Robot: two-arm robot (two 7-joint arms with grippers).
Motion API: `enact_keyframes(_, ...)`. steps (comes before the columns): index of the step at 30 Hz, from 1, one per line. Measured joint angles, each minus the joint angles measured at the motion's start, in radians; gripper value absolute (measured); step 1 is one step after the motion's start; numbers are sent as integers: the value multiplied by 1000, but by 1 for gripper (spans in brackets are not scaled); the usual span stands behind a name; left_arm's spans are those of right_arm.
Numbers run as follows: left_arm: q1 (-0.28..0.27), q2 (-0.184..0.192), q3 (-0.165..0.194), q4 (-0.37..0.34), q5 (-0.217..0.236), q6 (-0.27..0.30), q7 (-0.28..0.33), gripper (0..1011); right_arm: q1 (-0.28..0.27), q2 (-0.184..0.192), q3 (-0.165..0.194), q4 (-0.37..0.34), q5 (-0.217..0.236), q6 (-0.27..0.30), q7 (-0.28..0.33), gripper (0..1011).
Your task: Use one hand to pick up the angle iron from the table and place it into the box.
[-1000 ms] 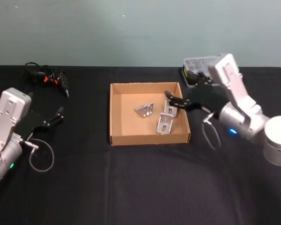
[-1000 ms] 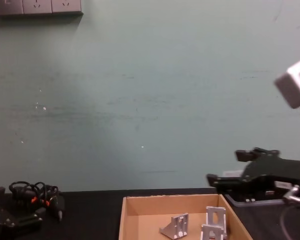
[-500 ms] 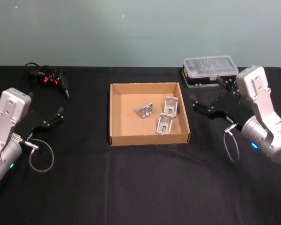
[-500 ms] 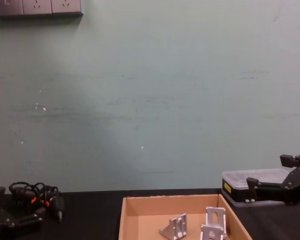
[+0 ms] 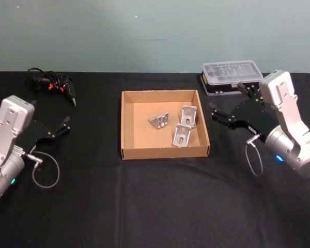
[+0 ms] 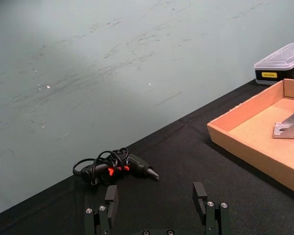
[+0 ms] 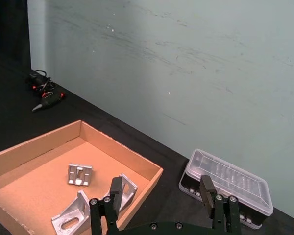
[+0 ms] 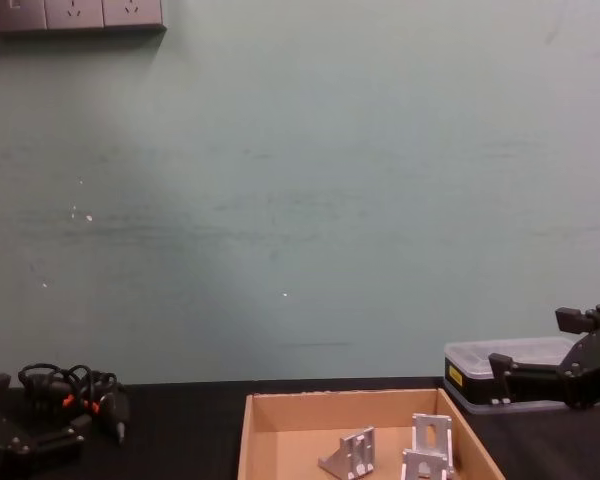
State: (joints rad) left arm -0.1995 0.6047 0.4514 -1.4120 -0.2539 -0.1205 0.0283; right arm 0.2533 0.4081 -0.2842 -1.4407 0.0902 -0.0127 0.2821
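Left gripper, at nine o'clock on the table, fingers spread, holding nothing; black tool with coiled cord at ten o'clock. Cardboard box at centre, holding three angle irons: one mid-floor, two toward its three-o'clock wall. Right gripper at three o'clock, just beside the box, fingers spread, empty. Black case with clear lid at two o'clock

A lab or workshop bench: black table, bare green wall, wall sockets, corded tool.
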Motion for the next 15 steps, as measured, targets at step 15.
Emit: enact_keyframes(15,0,0,0,0,0,0,0,1000,2,0,-2,2,2,-1,3,1000)
